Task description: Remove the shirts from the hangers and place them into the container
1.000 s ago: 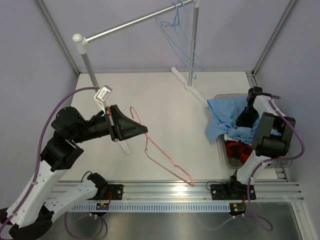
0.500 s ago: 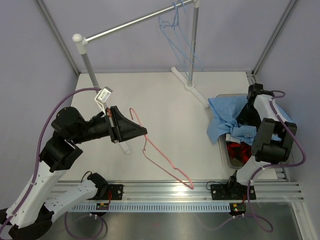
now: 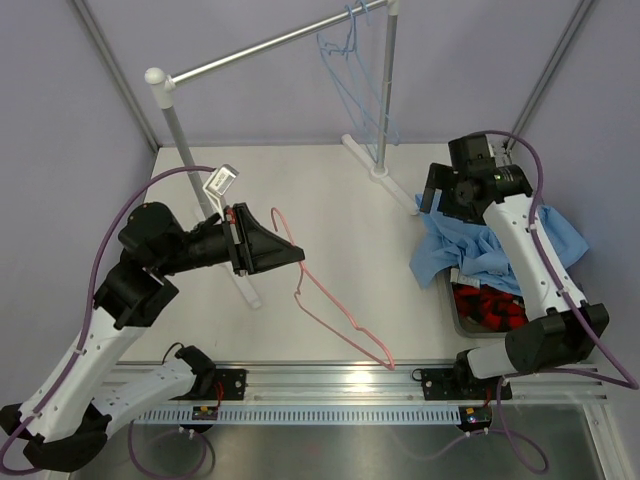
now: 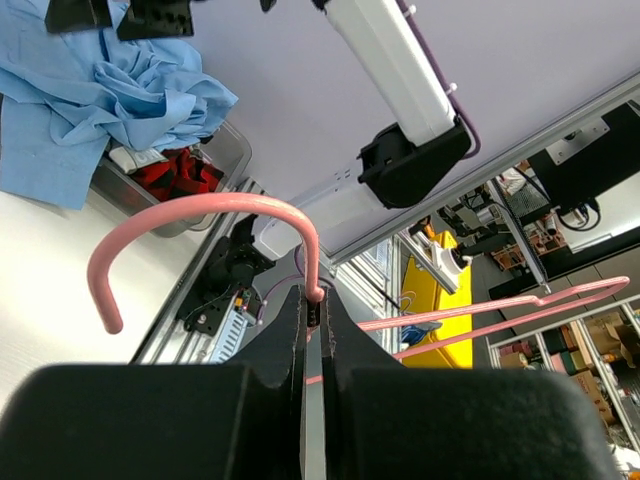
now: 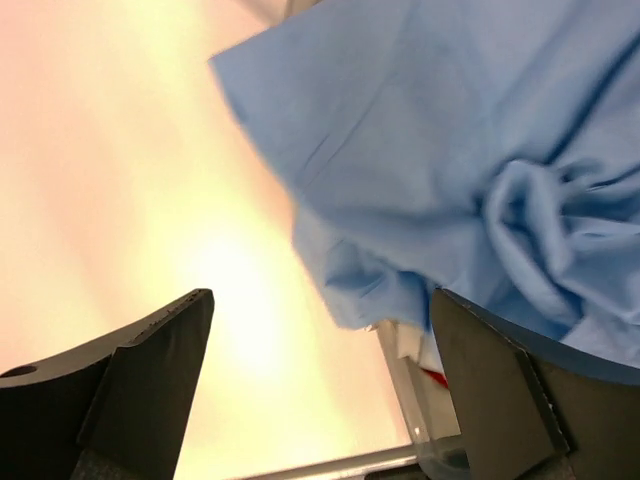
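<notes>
A silver garment rail [image 3: 260, 48] on grey posts stands at the back of a white table top [image 3: 330, 190]. Behind the rail and to either side of it rise plain lavender walls [image 3: 250, 110], edged by slanted aluminium struts [image 3: 115, 75]. Opposite the rail, along the table's near edge, runs a slotted aluminium beam [image 3: 350, 378]. Soft light glares off the table. Beyond that beam, the left wrist view shows what may be a cluttered workshop with something yellow [image 4: 435, 300].
</notes>
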### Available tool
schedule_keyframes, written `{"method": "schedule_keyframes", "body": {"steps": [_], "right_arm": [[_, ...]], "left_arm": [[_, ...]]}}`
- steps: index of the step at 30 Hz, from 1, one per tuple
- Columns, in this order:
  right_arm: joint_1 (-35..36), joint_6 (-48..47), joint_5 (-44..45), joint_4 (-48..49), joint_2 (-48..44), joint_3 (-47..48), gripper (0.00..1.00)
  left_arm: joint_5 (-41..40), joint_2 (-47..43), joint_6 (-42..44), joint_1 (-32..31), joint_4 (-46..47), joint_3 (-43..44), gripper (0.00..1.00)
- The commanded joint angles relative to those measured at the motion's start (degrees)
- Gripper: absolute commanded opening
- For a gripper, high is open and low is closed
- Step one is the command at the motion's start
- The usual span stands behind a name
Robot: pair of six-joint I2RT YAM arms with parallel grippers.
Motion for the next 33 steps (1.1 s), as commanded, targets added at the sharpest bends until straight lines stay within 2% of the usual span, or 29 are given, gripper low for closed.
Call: {"method": "schedule_keyframes", "body": {"steps": [1,5,8,11,13,18,23,29,33], "right_arm": [[4.04,-1.46,-6.20,-1.84,-2.33,-4.84,0.99],[6.00,-0.32,-12.68,1.23,-7.94,-9.41,0.96],[6.35,-0.84,-15.25,2.21,-7.71,-12.75,0.94],[7.84,-0.59,-8.34,-0.77,-4.03,-13.02,0.93],[9.86,0.11,0.43,-1.48,-2.52,-13.02,0.94],[10.48,2.05,5.65,-3.24,2.66,-12.85,0.92],[10.48,2.76,9.87,-1.05,6.79,-14.69,0.86],[10.39,1.88,11.64,1.42,10.84,-14.87,0.82],[10.39,2.14,12.16,2.65,12.25,-15.22,0.76]], "left_arm": [[2.27,-0.09,-0.91,-0.10,4.77,0.33,0.00],[2.44,0.26,-1.26,-0.10,5.55,0.07,0.00],[2.53,0.44,-1.17,-0.10,5.82,-0.02,0.00],[2.71,0.70,-1.34,-0.10,6.08,-0.02,0.00],[2.79,1.05,-1.00,-0.10,5.65,0.33,0.00],[2.62,1.23,-0.73,-0.01,5.21,0.77,0.00],[2.01,1.23,0.06,-0.01,3.54,1.74,0.00],[1.39,1.05,0.67,0.08,2.13,2.09,0.00],[1.39,1.14,0.76,0.17,1.69,2.53,0.00]]}}
